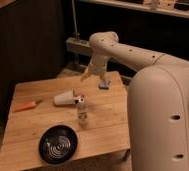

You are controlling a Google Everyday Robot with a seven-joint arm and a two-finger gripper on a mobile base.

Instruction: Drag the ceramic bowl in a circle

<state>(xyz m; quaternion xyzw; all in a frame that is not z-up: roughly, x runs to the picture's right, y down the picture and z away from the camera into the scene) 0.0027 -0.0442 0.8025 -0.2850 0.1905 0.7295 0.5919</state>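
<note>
Above the far side of the table (107,131), toward its 1 o'clock corner, the pincer (84,76) hangs from the bent wrist of the pale arm (125,50), tilted down toward 8 o'clock. Its fingers stand spread apart with nothing between them, and it touches none of the things below.

Just beside it at 4 o'clock, a small bluish-grey block (104,85) lies on the wood near the table's far edge. At 7 o'clock from the pincer, a little farther out, a white cup (63,98) lies on its side. Close to the cup, at its 4 o'clock, a small bottle (81,112) stands upright with a pale cap.

Well to the left, near the table's 9 o'clock edge, lies a slim orange thing (27,105), possibly a carrot; the view is too dim to be sure. The ceramic bowl (58,145) sits farthest from the pincer, at the table's 7 o'clock near the front edge. It is black and glossy with pale rings inside, upright, and apart from the bottle and everything else.

The robot's bulky white body (163,120) fills the right side at 3 o'clock.
</note>
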